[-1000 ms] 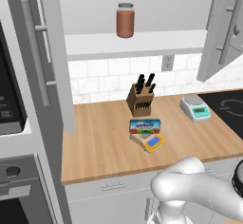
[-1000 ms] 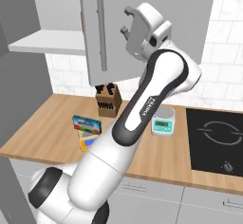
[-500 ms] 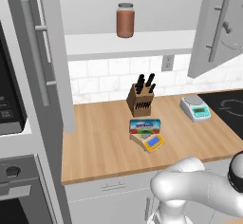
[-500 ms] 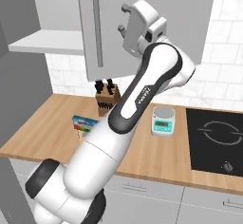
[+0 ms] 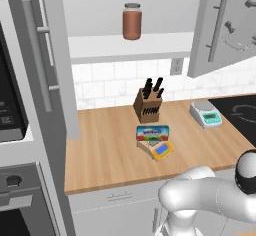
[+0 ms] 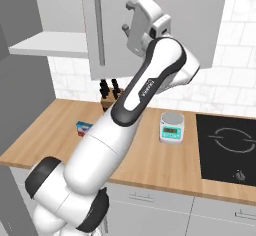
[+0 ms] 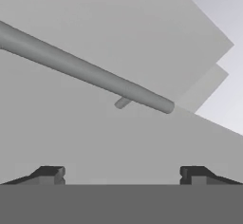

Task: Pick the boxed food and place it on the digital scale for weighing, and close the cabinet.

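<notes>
1. High against the flat front of the light-grey wall cabinet's right-hand door [image 6: 150,40], the two-finger gripper [image 6: 129,16] points at the panel, beside its long silver bar handle [image 6: 98,27].
2. From the hand view, the two dark fingertips [image 7: 47,174] stand wide apart with nothing between them; the jaws are open, and the bar handle [image 7: 90,71] crosses the grey door face ahead of them.
3. From the left base view, that door [image 5: 222,27] hangs partly swung out from the cabinet, and the left door [image 5: 47,55] stands open as well.
4. On the white shelf inside [image 5: 130,47] sits a brown jar with a pale lid [image 5: 132,21].
5. Down on the wooden counter [image 5: 105,150], the small flat blue carton of boxed food with a white label [image 5: 152,132] lies on the tan-yellow wedge-shaped digital scale with a blue display [image 5: 160,150].
6. Just behind the carton stands a wooden knife block with dark handles [image 5: 149,106].
7. Well to the right, near the black cooktop [image 5: 240,112], rests a white scale with a teal display [image 5: 205,114].
</notes>
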Motion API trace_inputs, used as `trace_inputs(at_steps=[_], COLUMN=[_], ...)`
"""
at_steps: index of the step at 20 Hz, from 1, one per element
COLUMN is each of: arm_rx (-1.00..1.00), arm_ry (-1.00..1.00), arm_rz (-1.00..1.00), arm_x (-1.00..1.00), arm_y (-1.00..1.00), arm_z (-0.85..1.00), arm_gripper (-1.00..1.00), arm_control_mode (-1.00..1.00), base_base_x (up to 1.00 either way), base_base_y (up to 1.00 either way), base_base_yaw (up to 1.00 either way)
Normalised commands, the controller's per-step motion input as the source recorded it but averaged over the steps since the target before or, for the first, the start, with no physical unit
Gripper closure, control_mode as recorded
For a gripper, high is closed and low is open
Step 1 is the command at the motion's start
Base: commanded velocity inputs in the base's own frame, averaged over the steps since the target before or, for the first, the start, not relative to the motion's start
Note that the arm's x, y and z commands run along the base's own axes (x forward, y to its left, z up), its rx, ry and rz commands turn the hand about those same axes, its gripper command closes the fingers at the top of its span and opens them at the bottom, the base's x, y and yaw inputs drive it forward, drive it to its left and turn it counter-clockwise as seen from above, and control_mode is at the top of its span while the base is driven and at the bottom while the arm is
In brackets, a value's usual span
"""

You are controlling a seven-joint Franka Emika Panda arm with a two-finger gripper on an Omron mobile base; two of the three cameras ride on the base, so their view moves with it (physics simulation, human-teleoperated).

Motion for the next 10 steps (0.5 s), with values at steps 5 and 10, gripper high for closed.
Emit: trace_inputs(at_steps=[5,10], arm_rx=[0.00,0.00], arm_ry=[0.00,0.00], arm_rz=[0.00,0.00], arm_x=[0.71,0.71], arm_y=[0.13,0.17], arm_z=[-0.20,-0.21], arm_gripper=[-1.00,-1.00], arm_control_mode=[-1.00,-1.00], base_base_x=[0.00,0.00], base_base_y=[0.00,0.00], base_base_yaw=[0.00,0.00])
